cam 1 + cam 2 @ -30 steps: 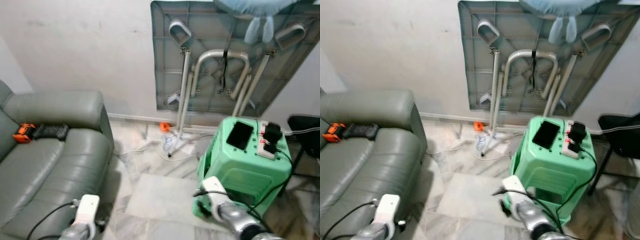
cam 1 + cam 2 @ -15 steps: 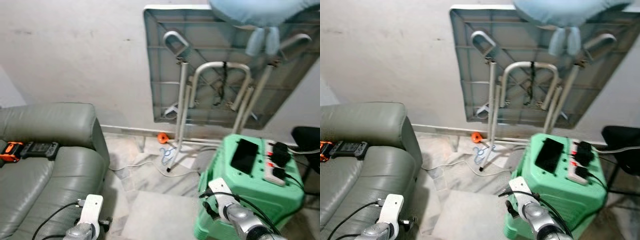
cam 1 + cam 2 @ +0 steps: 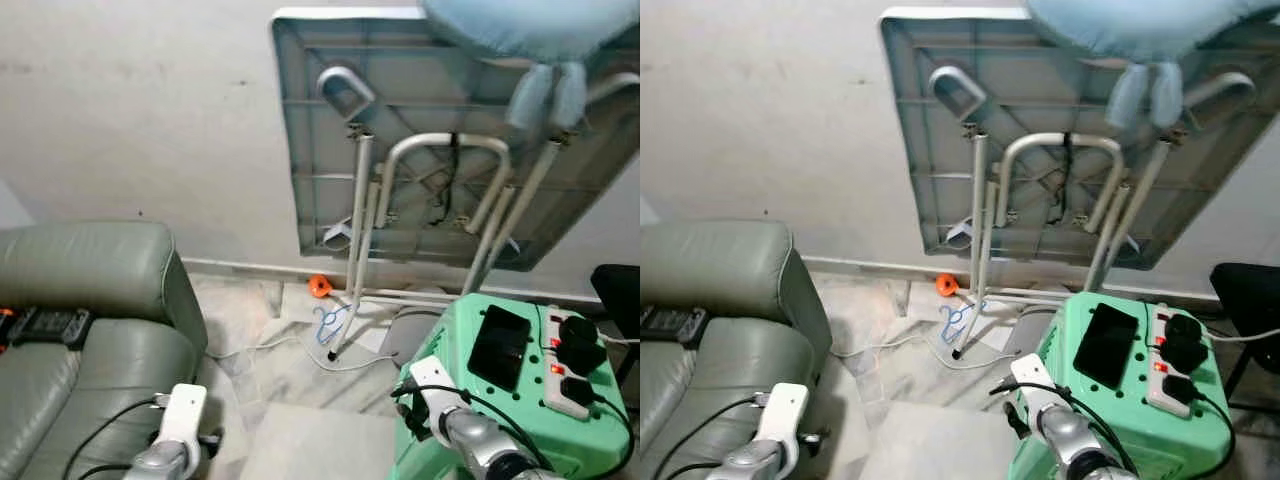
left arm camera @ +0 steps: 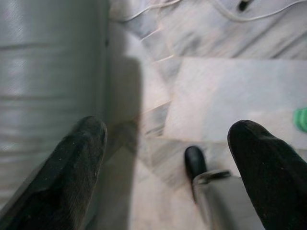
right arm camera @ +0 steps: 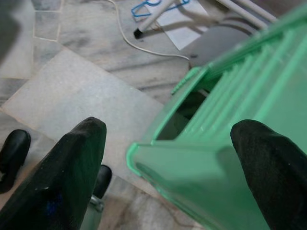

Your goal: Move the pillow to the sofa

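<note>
Hanging low w/ fingers spread: left tool [image 4: 165, 158] beside sofa [image 3: 90, 300] edge, right tool [image 5: 168, 158] at green stool [image 3: 520, 400] rim.

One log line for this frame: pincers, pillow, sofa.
left pincer open, low by sofa | right pincer open, over green stool | pillow atop folded table

A green plastic stool [image 3: 520, 400] carries a black phone [image 3: 499, 346] and a power strip [image 3: 570, 375]; behind it, a folded table [image 3: 400, 150] leans on the wall.
</note>
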`<state>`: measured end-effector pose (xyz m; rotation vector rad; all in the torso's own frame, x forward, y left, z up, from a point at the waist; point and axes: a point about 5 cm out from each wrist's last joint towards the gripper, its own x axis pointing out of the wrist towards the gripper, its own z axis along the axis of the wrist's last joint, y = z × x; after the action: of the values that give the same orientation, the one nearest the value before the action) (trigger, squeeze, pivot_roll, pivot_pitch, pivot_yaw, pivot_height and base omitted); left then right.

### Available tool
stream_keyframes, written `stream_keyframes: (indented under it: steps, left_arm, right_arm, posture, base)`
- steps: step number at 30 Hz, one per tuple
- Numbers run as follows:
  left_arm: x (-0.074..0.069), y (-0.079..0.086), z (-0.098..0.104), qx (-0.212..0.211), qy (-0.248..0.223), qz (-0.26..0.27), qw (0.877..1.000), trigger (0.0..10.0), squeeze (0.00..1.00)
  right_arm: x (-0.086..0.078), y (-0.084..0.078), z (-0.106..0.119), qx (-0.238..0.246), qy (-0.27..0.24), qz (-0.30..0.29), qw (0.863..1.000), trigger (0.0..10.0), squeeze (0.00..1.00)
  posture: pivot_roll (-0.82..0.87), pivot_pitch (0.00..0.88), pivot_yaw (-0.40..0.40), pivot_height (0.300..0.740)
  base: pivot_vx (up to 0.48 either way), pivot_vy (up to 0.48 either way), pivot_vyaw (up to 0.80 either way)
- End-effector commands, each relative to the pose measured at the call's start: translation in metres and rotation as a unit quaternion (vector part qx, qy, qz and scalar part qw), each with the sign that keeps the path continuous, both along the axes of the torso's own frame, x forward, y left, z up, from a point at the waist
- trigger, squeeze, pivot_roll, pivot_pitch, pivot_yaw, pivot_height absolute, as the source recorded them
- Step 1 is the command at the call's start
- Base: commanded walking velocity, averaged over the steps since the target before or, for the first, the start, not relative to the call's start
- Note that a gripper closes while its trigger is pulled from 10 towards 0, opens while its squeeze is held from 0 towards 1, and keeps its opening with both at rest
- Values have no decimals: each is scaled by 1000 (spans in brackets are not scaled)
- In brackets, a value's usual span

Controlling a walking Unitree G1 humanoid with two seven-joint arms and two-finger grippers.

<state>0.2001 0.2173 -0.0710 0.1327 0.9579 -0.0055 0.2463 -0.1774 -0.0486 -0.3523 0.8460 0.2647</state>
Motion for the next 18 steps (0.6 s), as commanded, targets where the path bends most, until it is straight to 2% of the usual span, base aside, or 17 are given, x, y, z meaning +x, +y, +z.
stream_keyframes:
  steps: [1, 18]
  left_arm:
    - [-4, 3, -2, 7, 9, 5, 1000, 10000, 0]
    - [-8, 7, -3, 21, 14, 25, 999, 10000, 0]
  right_arm:
    - [-1, 1, -1, 1, 0, -3, 1000, 10000, 0]
    - [-3, -1, -2, -6, 2, -4, 1000, 10000, 0]
  posture:
    - [-59, 0, 40, 740]
    - [-53, 0, 33, 740]
  base:
    - [0, 0, 0]
    - [0, 0, 0]
